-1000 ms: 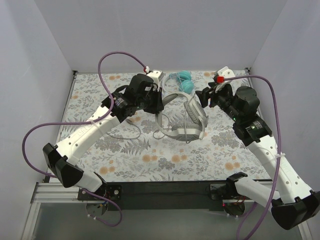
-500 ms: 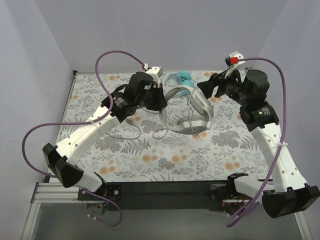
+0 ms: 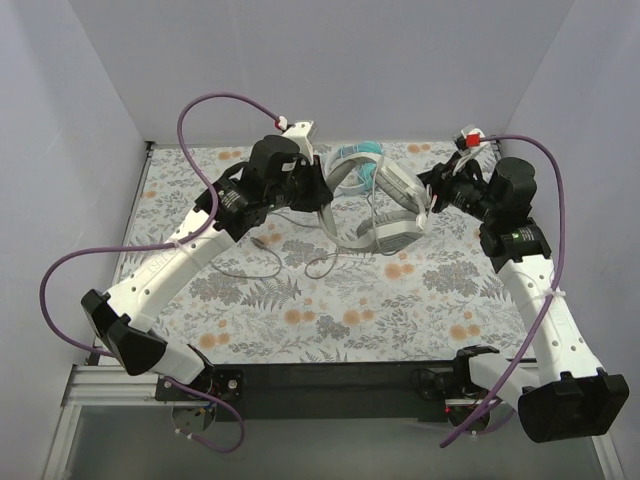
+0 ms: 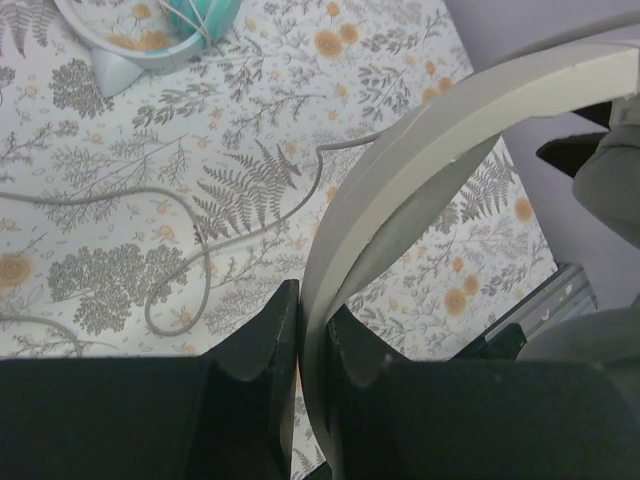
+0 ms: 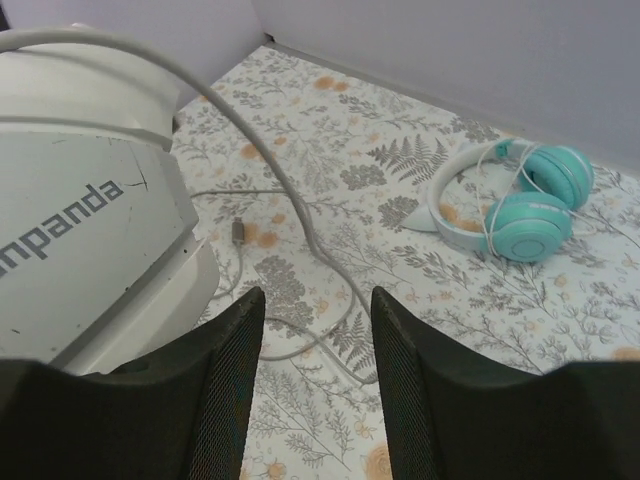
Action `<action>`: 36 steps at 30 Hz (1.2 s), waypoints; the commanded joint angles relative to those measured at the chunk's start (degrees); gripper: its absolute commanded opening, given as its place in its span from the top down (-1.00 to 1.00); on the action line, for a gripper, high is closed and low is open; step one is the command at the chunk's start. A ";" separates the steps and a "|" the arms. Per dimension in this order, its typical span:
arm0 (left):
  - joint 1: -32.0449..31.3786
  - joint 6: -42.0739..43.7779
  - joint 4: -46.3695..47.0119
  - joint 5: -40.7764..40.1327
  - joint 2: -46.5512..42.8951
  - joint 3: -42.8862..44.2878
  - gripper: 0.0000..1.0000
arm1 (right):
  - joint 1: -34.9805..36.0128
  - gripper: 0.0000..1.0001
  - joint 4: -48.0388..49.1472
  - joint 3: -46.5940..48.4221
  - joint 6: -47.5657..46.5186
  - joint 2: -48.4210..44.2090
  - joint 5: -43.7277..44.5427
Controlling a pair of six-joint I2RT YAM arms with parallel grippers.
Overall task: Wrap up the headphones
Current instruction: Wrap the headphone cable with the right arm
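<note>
Smooth white-grey headphones lettered "mpanda"; left gripper pinches their matte, curved headband; right gripper fingers spread apart.

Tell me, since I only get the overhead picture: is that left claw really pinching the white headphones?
Observer: Yes. The left wrist camera shows the left gripper shut on the white headphones, at the headband.
Operator: And the right claw?
Observer: The right gripper is open, with nothing between its fingers; the ear cup sits just beside it.
Operator: Any writing on that cup?
Observer: It bears lettering ending "mpanda".
</note>
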 commanded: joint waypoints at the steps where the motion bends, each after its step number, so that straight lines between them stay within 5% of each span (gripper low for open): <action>1: 0.70 -3.67 6.91 1.11 -3.30 2.56 1.00 | -0.09 -0.07 8.30 1.32 1.79 -1.36 -10.46; 9: 1.85 -4.29 6.12 1.46 -2.43 5.36 1.00 | -2.99 -0.26 13.14 -4.29 3.98 -3.03 -8.45; 23: 2.29 -4.46 2.52 1.02 -0.05 11.95 1.00 | -5.98 -0.33 53.82 -31.78 21.73 -4.78 -10.65; 28: 2.29 -4.64 0.93 -2.23 1.26 14.42 1.00 | -3.89 -0.32 59.19 -43.57 28.50 -21.99 -3.98; 33: 2.46 -5.16 1.72 -3.72 1.00 13.28 1.00 | 2.36 -0.35 52.80 -49.04 29.75 -38.42 11.36; 36: 2.46 -5.52 1.99 -4.34 0.91 13.19 1.00 | 4.56 -0.37 52.78 -47.73 31.93 -38.64 14.57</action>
